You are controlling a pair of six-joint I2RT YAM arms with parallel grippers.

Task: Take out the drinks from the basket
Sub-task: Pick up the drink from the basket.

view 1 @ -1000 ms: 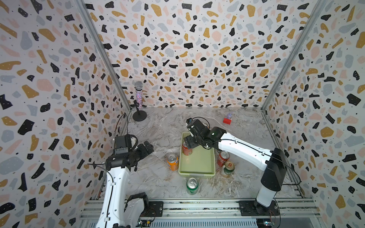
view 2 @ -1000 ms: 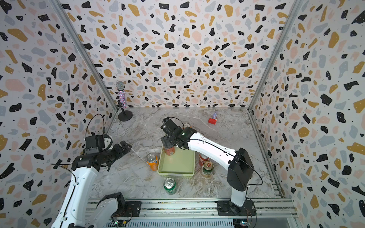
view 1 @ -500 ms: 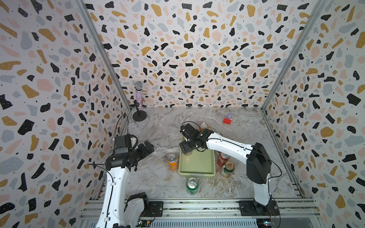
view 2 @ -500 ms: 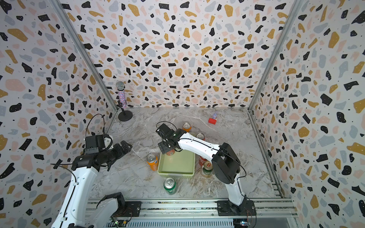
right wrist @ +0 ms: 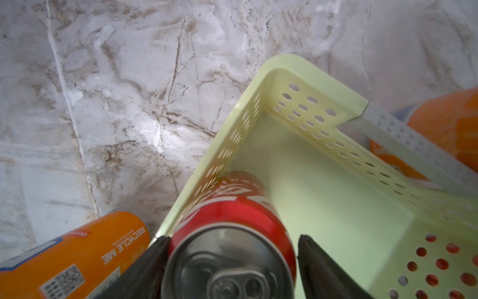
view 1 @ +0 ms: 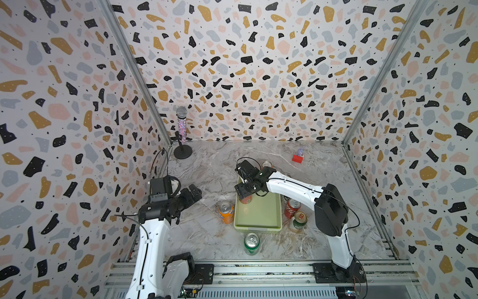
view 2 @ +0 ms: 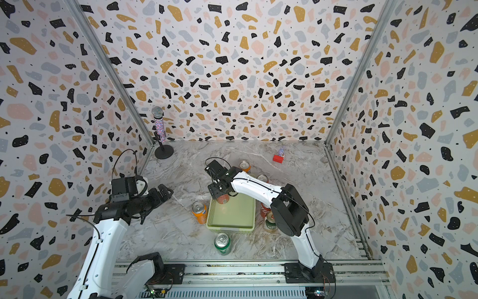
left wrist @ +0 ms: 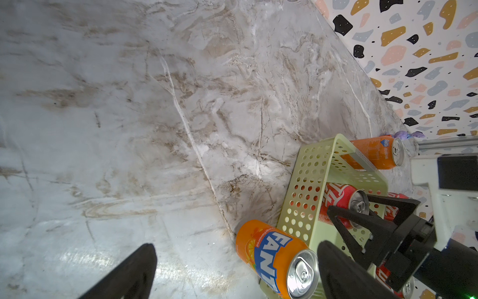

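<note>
The pale green basket [view 1: 258, 225] [view 2: 230, 227] holds one red can [view 1: 245, 199] [view 2: 223, 198], upright in its far left corner. My right gripper [view 1: 244, 191] [right wrist: 230, 239] straddles that can's top, still open. One finger touches the can's side and a thin gap shows at the other. Outside the basket stand an orange can [view 1: 225, 212] [left wrist: 274, 256], a bright green can [view 1: 251, 243], a red can [view 1: 292, 207], a dark green can [view 1: 299, 220] and an orange can [view 1: 266, 164] behind. My left gripper [view 1: 191, 192] [left wrist: 232, 274] hovers open and empty left of the basket.
A glittery microphone on a round stand [view 1: 182, 134] occupies the back left corner. A small red block [view 1: 297, 158] lies at the back right. Terrazzo walls close three sides, and a metal rail [view 1: 258, 269] runs along the front.
My right gripper has settled lower over the red can in the basket and its jaws have narrowed round it. The right elbow has swung inward. The left arm has stayed put.
</note>
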